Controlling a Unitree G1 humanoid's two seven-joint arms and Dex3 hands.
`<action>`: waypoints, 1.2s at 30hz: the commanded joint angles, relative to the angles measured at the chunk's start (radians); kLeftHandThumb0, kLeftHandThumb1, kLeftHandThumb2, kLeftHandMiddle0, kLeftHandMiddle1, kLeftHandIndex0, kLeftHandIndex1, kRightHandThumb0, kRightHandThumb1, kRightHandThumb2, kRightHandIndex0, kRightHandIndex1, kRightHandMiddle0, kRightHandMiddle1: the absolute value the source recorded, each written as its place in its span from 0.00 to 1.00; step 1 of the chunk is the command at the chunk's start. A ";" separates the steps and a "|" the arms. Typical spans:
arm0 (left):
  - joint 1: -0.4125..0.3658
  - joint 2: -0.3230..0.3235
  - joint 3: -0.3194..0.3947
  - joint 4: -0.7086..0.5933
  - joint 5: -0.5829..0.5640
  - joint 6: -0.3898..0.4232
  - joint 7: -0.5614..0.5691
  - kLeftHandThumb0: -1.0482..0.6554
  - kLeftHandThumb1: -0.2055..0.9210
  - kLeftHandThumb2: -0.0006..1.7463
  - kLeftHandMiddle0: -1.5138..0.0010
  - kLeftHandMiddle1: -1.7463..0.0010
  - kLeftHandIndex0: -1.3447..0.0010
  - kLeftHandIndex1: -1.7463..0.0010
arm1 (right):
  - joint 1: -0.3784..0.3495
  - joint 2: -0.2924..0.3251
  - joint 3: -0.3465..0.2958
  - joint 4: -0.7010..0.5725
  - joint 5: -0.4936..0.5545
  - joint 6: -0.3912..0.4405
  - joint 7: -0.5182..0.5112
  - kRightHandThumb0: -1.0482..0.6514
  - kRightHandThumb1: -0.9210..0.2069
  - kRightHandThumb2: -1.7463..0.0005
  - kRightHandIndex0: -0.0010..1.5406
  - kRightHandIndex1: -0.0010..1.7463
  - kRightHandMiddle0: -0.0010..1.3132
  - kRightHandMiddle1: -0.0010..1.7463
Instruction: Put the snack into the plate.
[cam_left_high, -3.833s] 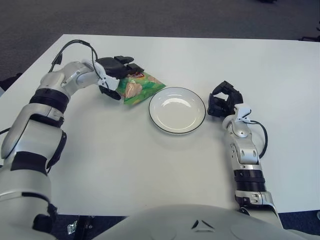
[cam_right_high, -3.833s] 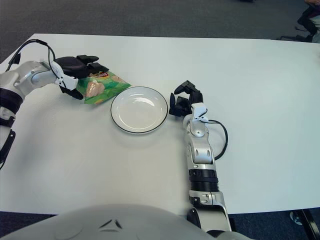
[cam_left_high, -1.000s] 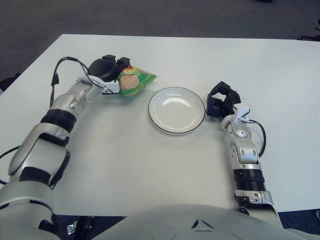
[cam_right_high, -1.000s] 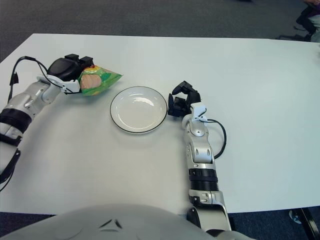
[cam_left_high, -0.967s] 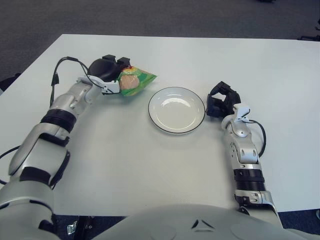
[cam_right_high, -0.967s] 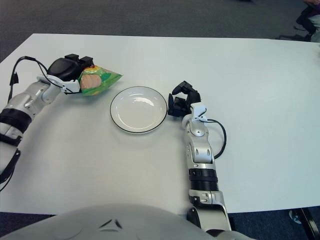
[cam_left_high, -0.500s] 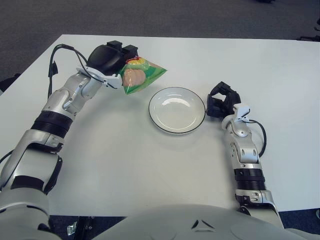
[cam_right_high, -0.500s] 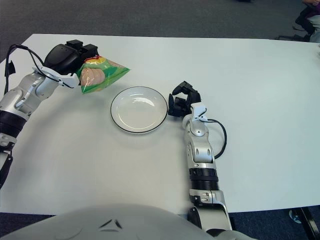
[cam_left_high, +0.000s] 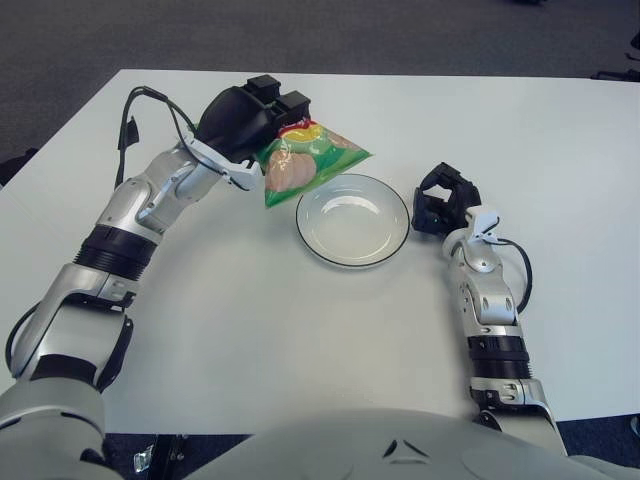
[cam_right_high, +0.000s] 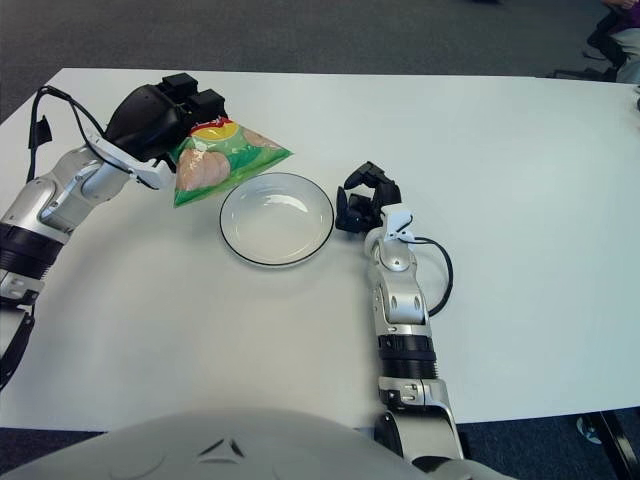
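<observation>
My left hand (cam_left_high: 262, 118) is shut on a green snack bag (cam_left_high: 310, 160) and holds it in the air, just above the left rim of the white plate with a dark edge (cam_left_high: 353, 219). The bag hangs tilted, its lower corner over the table beside the plate; it also shows in the right eye view (cam_right_high: 225, 155). The plate is empty and sits at the table's middle. My right hand (cam_left_high: 441, 201) rests on the table just right of the plate, fingers curled, holding nothing.
The white table (cam_left_high: 300, 340) runs under everything; its far edge and left corner border dark carpet (cam_left_high: 300, 30). A black cable (cam_left_high: 140, 100) loops off my left forearm.
My left hand has lifted the snack bag off the table and carried it right, from just left of the plate to over its left rim. The right hand has not moved.
</observation>
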 joint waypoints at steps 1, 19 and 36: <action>0.015 -0.022 0.016 -0.075 -0.065 -0.012 -0.069 0.61 0.19 0.93 0.42 0.07 0.55 0.00 | 0.076 0.001 -0.011 0.051 0.003 0.003 -0.007 0.32 0.59 0.21 0.82 1.00 0.50 1.00; 0.032 -0.190 -0.015 -0.185 -0.070 0.060 -0.205 0.62 0.19 0.94 0.42 0.06 0.54 0.00 | 0.073 0.005 -0.006 0.047 0.002 0.009 -0.014 0.32 0.59 0.20 0.83 1.00 0.51 1.00; 0.005 -0.244 -0.113 -0.198 0.137 0.045 -0.238 0.62 0.19 0.94 0.42 0.05 0.54 0.00 | 0.077 0.009 0.005 0.047 -0.004 -0.008 -0.016 0.32 0.58 0.21 0.82 1.00 0.50 1.00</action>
